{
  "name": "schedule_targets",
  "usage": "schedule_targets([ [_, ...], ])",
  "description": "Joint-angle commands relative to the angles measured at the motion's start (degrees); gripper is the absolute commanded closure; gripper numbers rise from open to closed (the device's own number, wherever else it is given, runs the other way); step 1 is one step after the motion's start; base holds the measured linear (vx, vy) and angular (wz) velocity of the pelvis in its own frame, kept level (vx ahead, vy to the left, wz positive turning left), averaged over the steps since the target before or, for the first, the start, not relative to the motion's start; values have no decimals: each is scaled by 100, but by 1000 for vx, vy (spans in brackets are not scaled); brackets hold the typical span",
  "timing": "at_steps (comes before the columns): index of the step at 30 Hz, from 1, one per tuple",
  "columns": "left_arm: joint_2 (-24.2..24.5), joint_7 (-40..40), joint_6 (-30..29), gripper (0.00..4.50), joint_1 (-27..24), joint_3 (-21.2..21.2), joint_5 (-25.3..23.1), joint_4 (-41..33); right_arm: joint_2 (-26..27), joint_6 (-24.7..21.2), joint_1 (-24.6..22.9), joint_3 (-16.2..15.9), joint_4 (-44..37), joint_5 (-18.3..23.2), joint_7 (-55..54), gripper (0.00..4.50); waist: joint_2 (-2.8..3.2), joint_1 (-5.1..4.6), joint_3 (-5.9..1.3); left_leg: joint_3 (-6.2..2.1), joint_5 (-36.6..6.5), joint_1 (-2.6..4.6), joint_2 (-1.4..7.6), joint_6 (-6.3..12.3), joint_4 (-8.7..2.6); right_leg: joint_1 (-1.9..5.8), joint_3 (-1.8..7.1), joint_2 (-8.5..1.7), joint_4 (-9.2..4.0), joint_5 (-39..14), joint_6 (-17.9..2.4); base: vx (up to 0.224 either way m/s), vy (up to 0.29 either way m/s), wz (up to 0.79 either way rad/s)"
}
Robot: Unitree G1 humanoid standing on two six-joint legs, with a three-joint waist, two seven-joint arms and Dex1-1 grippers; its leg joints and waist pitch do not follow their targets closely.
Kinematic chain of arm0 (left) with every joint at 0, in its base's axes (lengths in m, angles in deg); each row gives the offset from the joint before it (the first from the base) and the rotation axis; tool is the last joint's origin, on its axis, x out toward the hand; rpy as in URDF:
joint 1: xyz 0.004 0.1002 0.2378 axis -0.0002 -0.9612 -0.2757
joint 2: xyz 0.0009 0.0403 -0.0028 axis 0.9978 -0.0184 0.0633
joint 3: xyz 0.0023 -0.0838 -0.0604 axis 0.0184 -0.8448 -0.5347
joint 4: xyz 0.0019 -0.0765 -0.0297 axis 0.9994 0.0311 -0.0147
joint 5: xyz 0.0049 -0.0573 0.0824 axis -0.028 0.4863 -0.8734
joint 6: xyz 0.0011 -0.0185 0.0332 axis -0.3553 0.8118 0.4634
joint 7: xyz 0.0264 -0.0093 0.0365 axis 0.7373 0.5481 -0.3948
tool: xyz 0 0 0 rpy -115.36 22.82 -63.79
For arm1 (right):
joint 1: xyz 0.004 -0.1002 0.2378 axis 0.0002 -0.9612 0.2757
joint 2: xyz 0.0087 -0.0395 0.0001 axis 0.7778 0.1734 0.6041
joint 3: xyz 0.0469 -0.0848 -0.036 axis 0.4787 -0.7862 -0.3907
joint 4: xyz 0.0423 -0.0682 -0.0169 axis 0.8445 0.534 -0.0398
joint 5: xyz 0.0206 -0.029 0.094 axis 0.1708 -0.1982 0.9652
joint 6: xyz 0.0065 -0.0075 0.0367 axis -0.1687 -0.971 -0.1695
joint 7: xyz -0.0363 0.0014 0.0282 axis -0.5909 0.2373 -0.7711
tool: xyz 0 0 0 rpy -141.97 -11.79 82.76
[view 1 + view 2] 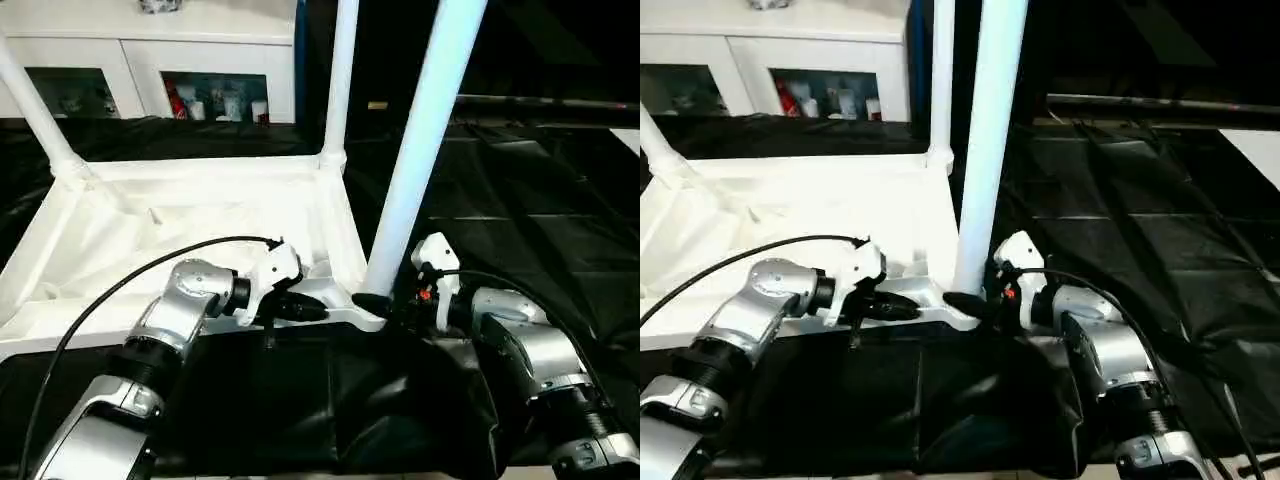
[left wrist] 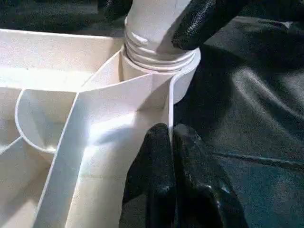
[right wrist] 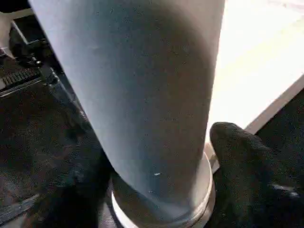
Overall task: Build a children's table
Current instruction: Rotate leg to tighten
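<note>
My left pincer (image 1: 318,311) is pinched down to almost nothing: its two black fingers (image 2: 164,175) press together on the thin upright rim wall of the table top (image 1: 190,225), just beside the near right corner socket (image 2: 183,78). The rim runs between my fingertips, so I am holding the top by its edge.

My right pincer (image 1: 378,302) is set around the foot of the leg (image 1: 425,140), one black finger (image 3: 249,173) on one side of the tube and the other dark against the opposite side. It stands about as wide as the tube, gripping it low, right above the socket. The leg's threaded end sits in that socket, and a few thread rings (image 2: 156,50) still show above the socket's lip. The leg rises steeply from between my right fingers and leans a little away to my right.

The table top lies upside down on the black cloth (image 1: 520,200), stretching away from my left pincer to the left and forward. Two more legs already stand in it: one (image 1: 340,80) at the far right corner, beyond both pincers, and one (image 1: 35,110) at the far left corner, tilted outward.
</note>
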Motion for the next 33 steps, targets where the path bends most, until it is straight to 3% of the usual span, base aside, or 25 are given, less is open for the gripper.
schedule_targets([
  [1, -3, -100, -77, 450, -234, -47, 193, 104, -84, -37, -61, -86, -66, -22, 125, 152, -100, 41, -277, -143, -1380, 34, 349, 273, -359, 221, 264, -394, -385, -1873, -1153, 0, 0, 0],
  [8, 24, -107, -134, 450, -241, -56, 187, 50, -180, -55, -139, -212, -132, -43, 308, 191, -103, 46, -288, -137, -1227, 39, 346, 305, -347, 222, 263, -377, -360, -1670, -1171, 0, 0, 0],
  [14, -117, 257, -130, 450, -213, -67, 105, 110, -1, 56, -144, -53, 94, -129, -159, 195, -93, 59, -284, -131, -1204, 40, 340, 325, -342, 223, 259, -372, -357, -1614, -1215, 0, 0, 0],
  [20, -464, 1081, -203, 450, -57, -94, -123, 329, 408, 181, -137, 298, 445, -257, -1345, 196, -105, -2, -253, -176, -1686, 56, 334, 89, -383, 194, 251, -384, -455, -2460, -946, 0, 0, 0],
  [22, -817, 1702, -276, 450, 112, -54, -301, 534, 801, 122, -215, 463, 474, -377, -2269, 196, -79, -16, -238, -166, -1823, 85, 328, 19, -388, 128, 265, -373, -503, -2658, -850, 0, 0, 0],
  [24, -1117, 2173, -339, 450, 259, -13, -426, 701, 1119, 36, -252, 511, 475, -503, -2927, 196, -80, -20, -246, -193, -1893, 94, 315, -69, -394, 140, 249, -377, -511, -2811, -769, 0, 0, 0],
  [27, -1323, 2483, -361, 450, 364, 29, -507, 826, 1347, 14, -224, 495, 515, -633, -3375, 196, -88, -11, -235, -194, -2019, 102, 304, -3, -394, 120, 250, -388, -563, -3009, -663, 0, 0, 0],
  [29, -1430, 2689, -354, 450, 425, 52, -558, 912, 1484, 32, -183, 490, 571, -686, -3619, 196, -83, -17, -218, -211, -2247, 143, 287, -25, -392, 88, 226, -388, -623, -3407, -530, 0, 0, 0],
  [33, -1635, 2988, -325, 450, 538, 92, -655, 1052, 1793, 172, -4, 484, 722, -762, -4065, 196, -59, -39, -222, -240, -2369, 127, 293, -72, -415, 90, 215, -386, -634, -3443, -449, 0, 0, 0],
])
